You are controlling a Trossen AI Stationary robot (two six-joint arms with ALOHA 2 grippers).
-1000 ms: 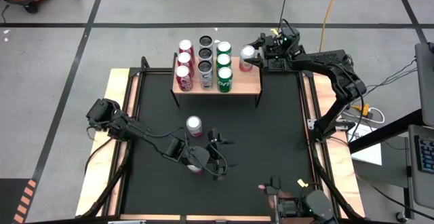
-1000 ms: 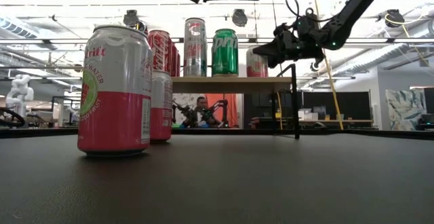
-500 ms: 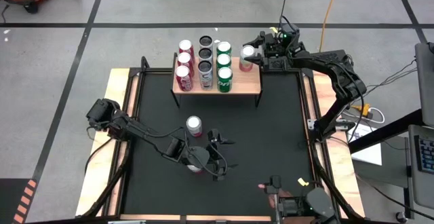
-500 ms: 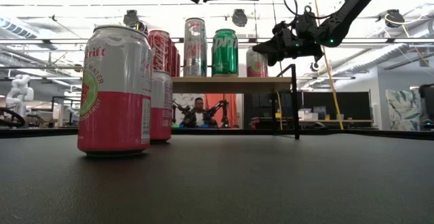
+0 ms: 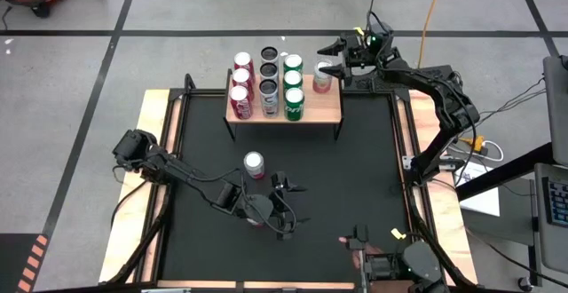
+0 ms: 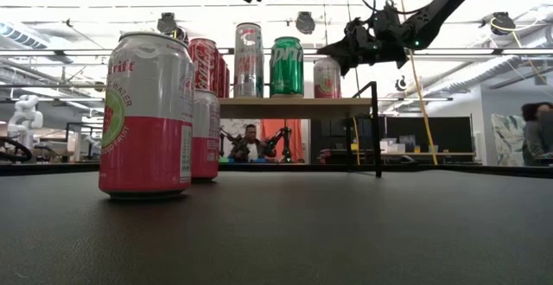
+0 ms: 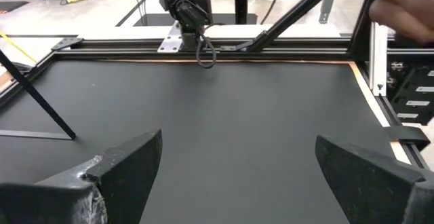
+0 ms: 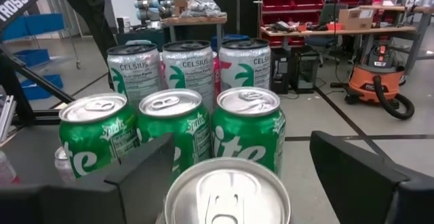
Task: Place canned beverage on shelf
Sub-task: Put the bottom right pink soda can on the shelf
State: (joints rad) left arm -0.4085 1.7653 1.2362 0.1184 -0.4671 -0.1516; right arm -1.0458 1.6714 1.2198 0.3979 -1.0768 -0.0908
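While the right gripper (image 5: 329,58) hangs w/ its blunt black fingers spread wide, it grips nothing: it sits just above and behind the pink-and-silver can (image 5: 322,77) at the shelf's right end, apart from it. In the right wrist view that can's round brushed-metal lid w/ pull tab (image 8: 227,191) shows between the two matte finger pads (image 8: 356,170), untouched. The can stands upright on the shelf (image 5: 328,108), a rectangular light-wood board on thin black metal legs.

Left of it on the shelf: a row of three green Sprite cans (image 5: 294,84), glossy cylinders; then a row of pale Celsius cans (image 5: 269,84); then red cans (image 5: 240,82) at the shelf's left end. All upright, rows nearly touching.

In front of the shelf, on the flat matte black table mat (image 5: 355,178), the left gripper (image 5: 288,206) is low over the mat, fingers wide apart, empty per the left wrist view. Near it: one upright pink-and-white can (image 5: 254,164) between it and the shelf; a second such can (image 6: 145,115) stands largest in the low view. Light-wood strips (image 5: 146,169) edge the mat.

Beyond the shelf, low view: a seated person (image 6: 251,142) far back.
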